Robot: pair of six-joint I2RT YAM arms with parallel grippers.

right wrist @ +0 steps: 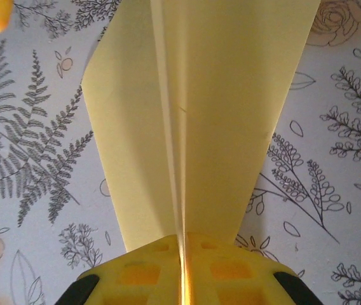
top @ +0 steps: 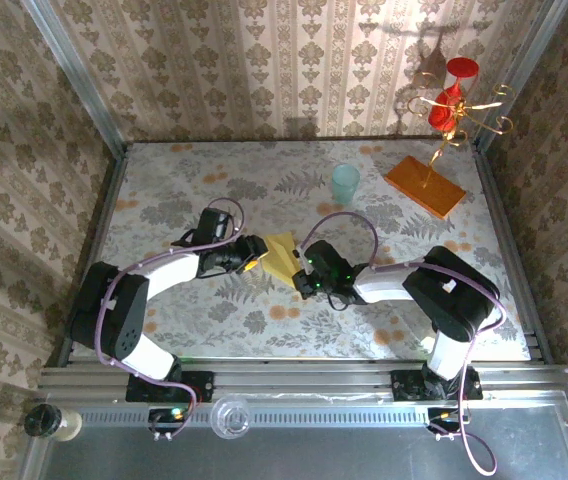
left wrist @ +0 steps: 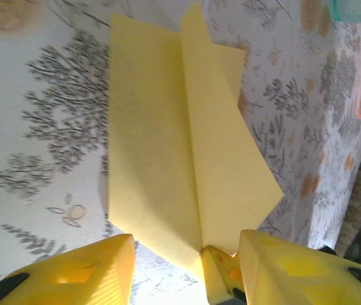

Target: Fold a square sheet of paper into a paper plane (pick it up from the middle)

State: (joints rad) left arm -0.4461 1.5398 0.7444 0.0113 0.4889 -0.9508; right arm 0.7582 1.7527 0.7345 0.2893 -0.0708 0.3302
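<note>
The square sheet of paper (top: 282,256) is yellow and folded along a centre crease into a pointed, kite-like paper plane shape. It is held between both arms at the table's middle. My right gripper (right wrist: 183,244) is shut on the raised centre crease of the paper (right wrist: 199,114) at one end, and it sits just right of the paper (top: 307,268) in the top view. My left gripper (top: 254,255) is beside the paper's left edge, open. Its yellow fingers (left wrist: 72,273) stand apart, with a clear gap on the left side.
A pale teal cup (top: 345,184) stands behind the paper. An orange slab (top: 424,186) with a gold stand and red ornaments (top: 451,100) is at the back right. The floral tablecloth (top: 184,200) lies bare to the left, with patterned walls around.
</note>
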